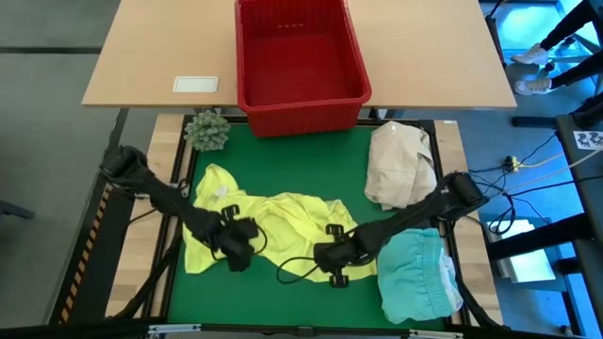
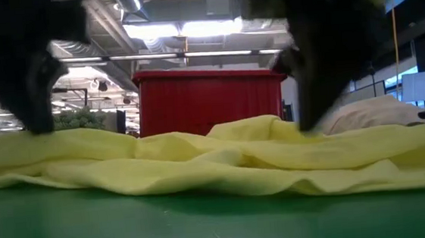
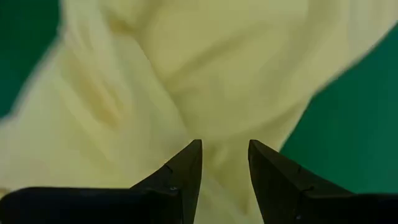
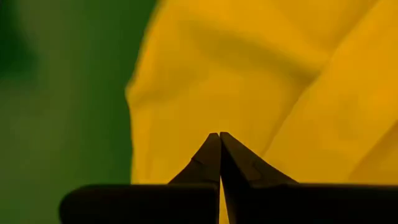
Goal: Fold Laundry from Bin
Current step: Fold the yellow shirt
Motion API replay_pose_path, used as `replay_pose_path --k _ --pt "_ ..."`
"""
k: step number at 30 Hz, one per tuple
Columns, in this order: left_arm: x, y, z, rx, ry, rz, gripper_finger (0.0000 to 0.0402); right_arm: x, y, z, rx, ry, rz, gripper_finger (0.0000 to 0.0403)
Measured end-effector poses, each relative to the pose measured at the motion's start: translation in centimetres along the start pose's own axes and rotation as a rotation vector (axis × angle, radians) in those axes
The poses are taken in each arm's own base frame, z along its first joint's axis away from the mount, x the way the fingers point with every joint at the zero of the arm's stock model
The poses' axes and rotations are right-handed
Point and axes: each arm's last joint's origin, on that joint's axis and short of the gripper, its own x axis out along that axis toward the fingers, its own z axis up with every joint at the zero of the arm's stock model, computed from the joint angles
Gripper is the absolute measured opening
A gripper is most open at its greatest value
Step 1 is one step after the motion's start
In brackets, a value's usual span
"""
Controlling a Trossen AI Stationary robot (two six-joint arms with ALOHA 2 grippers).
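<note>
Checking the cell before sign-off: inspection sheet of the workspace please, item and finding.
Surface: green mat on the work table.
Job's things: yellow garment spread mid-mat; turquoise garment folded on the right; red bin looks empty.
Clutter: cream cloth bundle; green spiky ball.
Grippers: left gripper parted over the yellow garment; right gripper shut at its edge.
Cables: black cable looped across the garment.
Surroundings: person's feet at far right.

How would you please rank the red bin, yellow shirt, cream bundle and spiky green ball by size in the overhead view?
1. Yellow shirt and red bin: too alike to rank.
2. Cream bundle.
3. Spiky green ball.
</note>
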Motion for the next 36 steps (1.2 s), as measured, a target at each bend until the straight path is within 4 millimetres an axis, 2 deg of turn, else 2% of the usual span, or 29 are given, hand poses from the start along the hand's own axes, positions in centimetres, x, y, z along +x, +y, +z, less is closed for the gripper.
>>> replay_pose_path --k 6,9,12,20,23,29,36 --pt "3.1 -1.3 -1.4 0.063 0.126 0.102 0.0125 2.4 0.4 -1.3 0.019 0.12 -0.018 0.0001" --pt "4.3 -1.6 -2.0 0.073 0.22 0.111 0.0125 2.7 0.1 -1.8 0.023 0.172 -0.054 0.0001" --pt "4.7 -1.8 -2.4 0.077 0.313 0.08 0.0125 2.6 -0.5 -2.2 0.047 0.22 -0.115 0.0001" --pt "4.1 -2.8 -4.2 0.071 0.513 -0.032 0.0125 2.3 -1.8 -2.8 0.088 0.311 -0.177 0.0001" --pt "4.0 -3.0 -4.4 0.076 0.519 -0.032 0.0125 2.3 -1.7 -2.7 0.078 0.315 -0.156 0.0001" --pt "2.7 -3.5 -3.0 0.1 0.411 0.087 0.0125 1.9 -1.2 -2.1 0.05 0.307 -0.077 0.0001" --pt "0.3 -3.9 -0.8 0.129 0.266 0.187 0.0125 -0.7 -0.7 -0.6 0.025 0.233 -0.034 0.0001"
